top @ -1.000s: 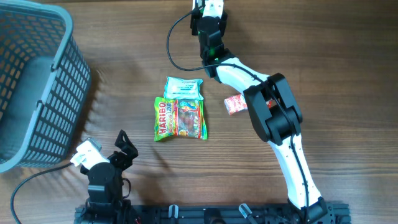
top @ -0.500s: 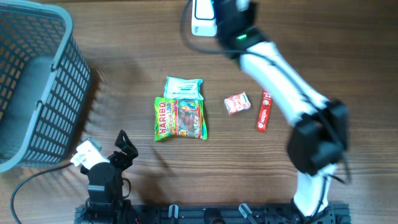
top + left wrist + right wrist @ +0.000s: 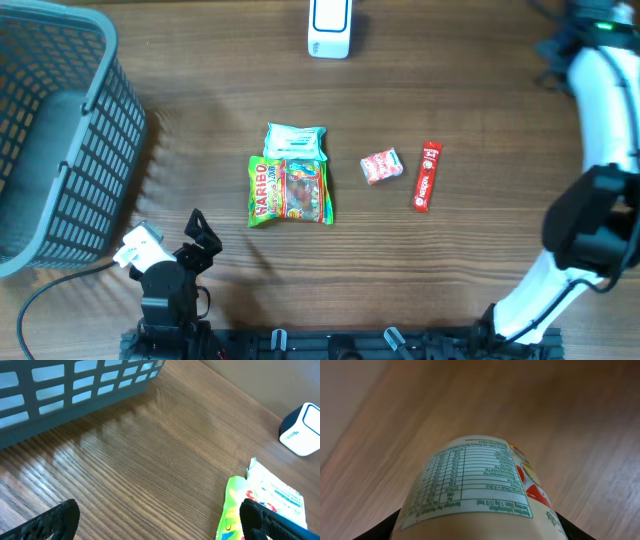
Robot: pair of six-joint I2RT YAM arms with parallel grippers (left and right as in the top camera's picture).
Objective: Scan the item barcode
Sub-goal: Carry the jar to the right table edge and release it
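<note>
While left arm (image 3: pixel 165 285) rests folded, right arm (image 3: pixel 605 110) stretched far, gripping labelled tub (image 3: pixel 475 485)

I can pass over bare table (image 3: pixel 200 110) between the basket (image 3: pixel 105 140) and the bags (image 3: pixel 290 190), or right of the bar (image 3: pixel 428 175); the scanner (image 3: pixel 329 28) blocks the far edge.

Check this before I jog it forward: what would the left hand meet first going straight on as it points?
Most likely the bare table, in the gap between the basket and the Haribo bag. Nothing else stands ahead of the left hand, though depth is hard to judge.
</note>
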